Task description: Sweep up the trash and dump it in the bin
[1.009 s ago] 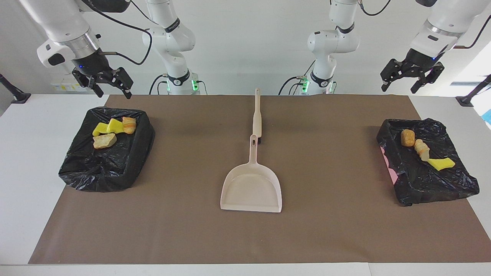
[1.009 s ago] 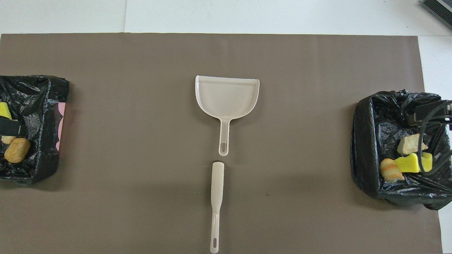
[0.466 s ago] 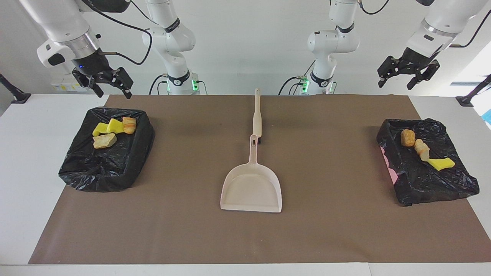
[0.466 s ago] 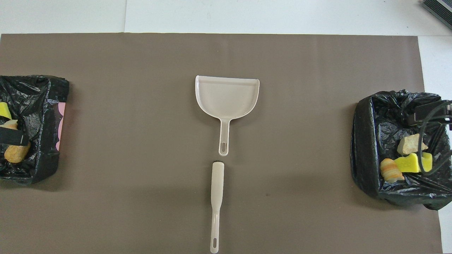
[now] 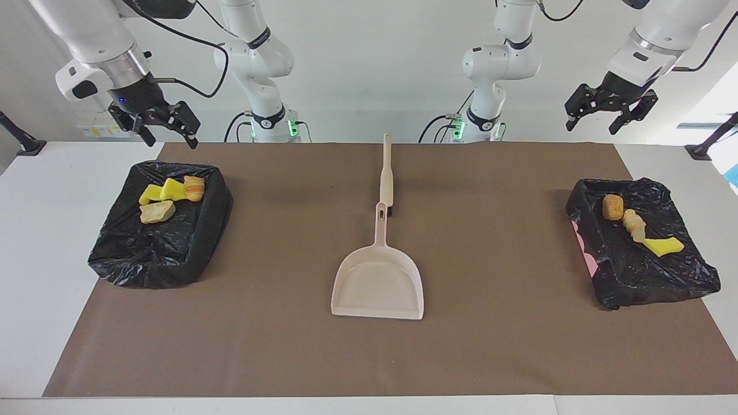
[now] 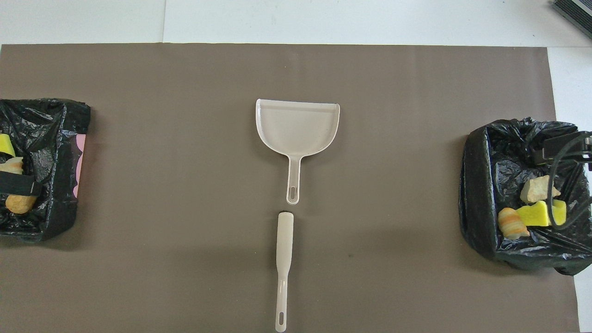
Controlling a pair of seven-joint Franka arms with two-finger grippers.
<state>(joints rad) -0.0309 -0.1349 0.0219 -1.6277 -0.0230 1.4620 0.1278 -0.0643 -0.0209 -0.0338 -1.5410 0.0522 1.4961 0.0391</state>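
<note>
The trash lies in two black-bagged bins. The bin (image 5: 155,253) at the right arm's end holds several scraps (image 5: 167,196), yellow wedges and tan lumps, also in the overhead view (image 6: 532,208). The bin (image 5: 651,279) at the left arm's end holds a tan lump (image 5: 612,207), a bread lump (image 5: 633,225) and a yellow wedge (image 5: 663,246). My right gripper (image 5: 168,134) is open and empty, high above the table near its bin. My left gripper (image 5: 595,121) is open and empty, high above the table near its bin.
A pale dustpan (image 5: 377,285) lies empty mid-table on the brown mat (image 5: 490,346), its handle toward the robots. A pale stick-like brush handle (image 5: 386,173) lies in line with it, nearer to the robots. Both show in the overhead view, the dustpan (image 6: 297,127) and the handle (image 6: 283,259).
My left gripper has barely moved, still high near its bin. The right arm, the trash, the dustpan and the handle have not moved.
</note>
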